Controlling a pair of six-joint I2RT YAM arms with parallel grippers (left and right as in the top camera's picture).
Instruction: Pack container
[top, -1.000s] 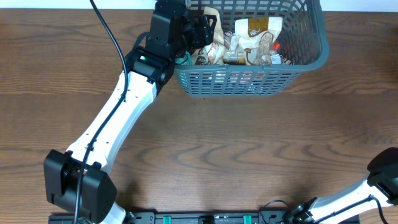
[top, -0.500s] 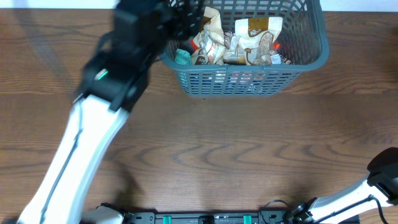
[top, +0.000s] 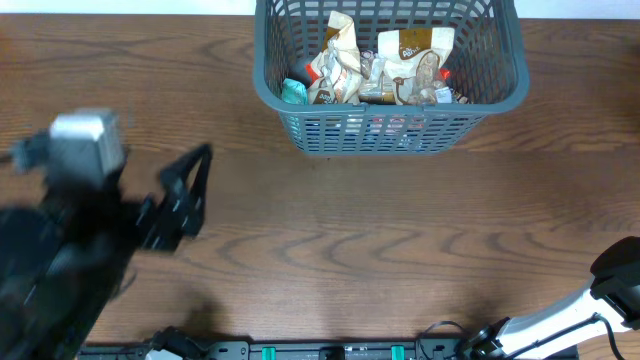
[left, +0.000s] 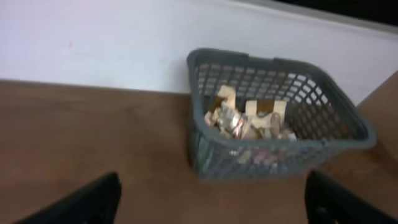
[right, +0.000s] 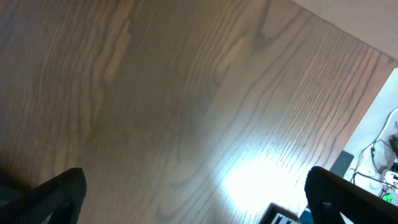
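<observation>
we see the left pincer pulled back from the container, now spread wide and empty like the right pincer, while the container sits at the worktop's far edge holding snack packets, none visible outside, so packing looks finished.

Left arm blurred (a dark smear); container far rim cut off overhead.

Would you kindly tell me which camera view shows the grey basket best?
Overhead: the basket is sharp, packets visible from above. The left wrist view shows it whole but blurred; the right wrist shows only table.
</observation>
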